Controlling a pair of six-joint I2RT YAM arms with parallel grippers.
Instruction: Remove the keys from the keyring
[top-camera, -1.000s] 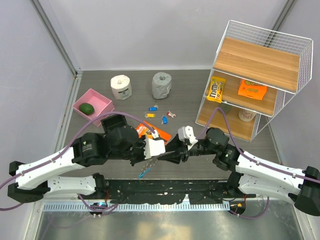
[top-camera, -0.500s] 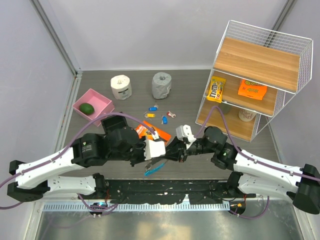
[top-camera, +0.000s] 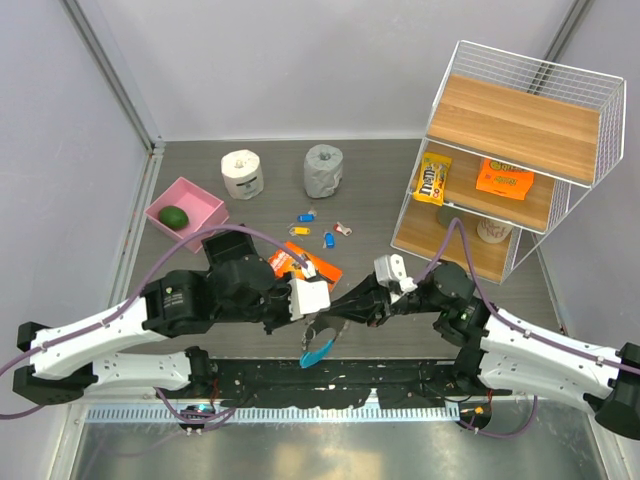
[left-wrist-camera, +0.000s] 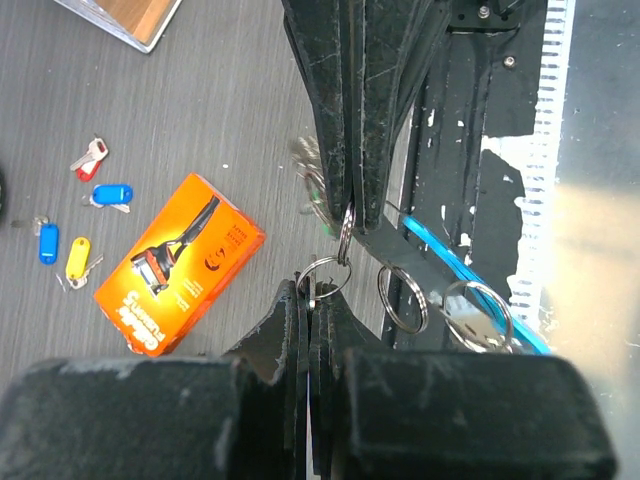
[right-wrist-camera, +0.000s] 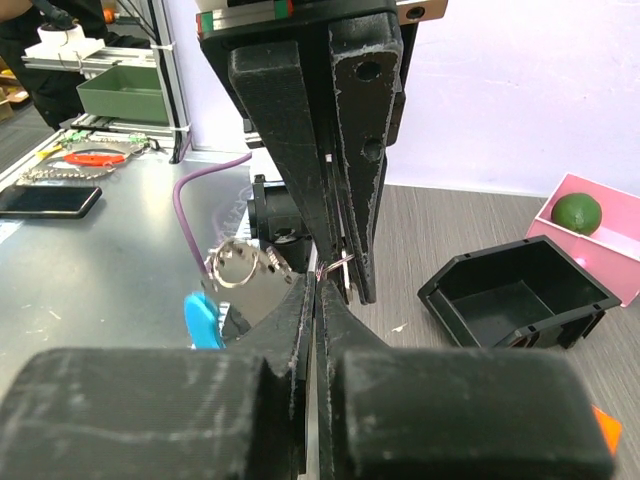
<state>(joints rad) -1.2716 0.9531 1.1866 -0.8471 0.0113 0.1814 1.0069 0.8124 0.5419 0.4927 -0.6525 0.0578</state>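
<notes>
My left gripper (top-camera: 305, 316) and right gripper (top-camera: 335, 316) meet tip to tip well above the table's near edge. In the left wrist view my left gripper (left-wrist-camera: 312, 295) is shut on a small metal split ring (left-wrist-camera: 322, 278). The right gripper (left-wrist-camera: 348, 215) comes from the side, shut on a linked ring. The light-blue keyring (top-camera: 318, 350) hangs below them; it also shows as a thin blue band (left-wrist-camera: 455, 272) beside two more loose split rings (left-wrist-camera: 400, 298). The grey keys (left-wrist-camera: 308, 172) are mostly hidden behind the right fingers; the right wrist view shows grey metal with a ring (right-wrist-camera: 240, 272).
An orange box (top-camera: 305, 262) lies just behind the grippers. Small blue, yellow and pink tagged keys (top-camera: 315, 228) lie farther back. A pink bin (top-camera: 185, 215), two rolls (top-camera: 242, 172) and a wire shelf (top-camera: 510, 150) stand behind. A black bin (right-wrist-camera: 515, 295) sits under my left arm.
The right arm has shifted only slightly. The blue keyring has swung down toward the near edge and now hangs lower between the two grippers.
</notes>
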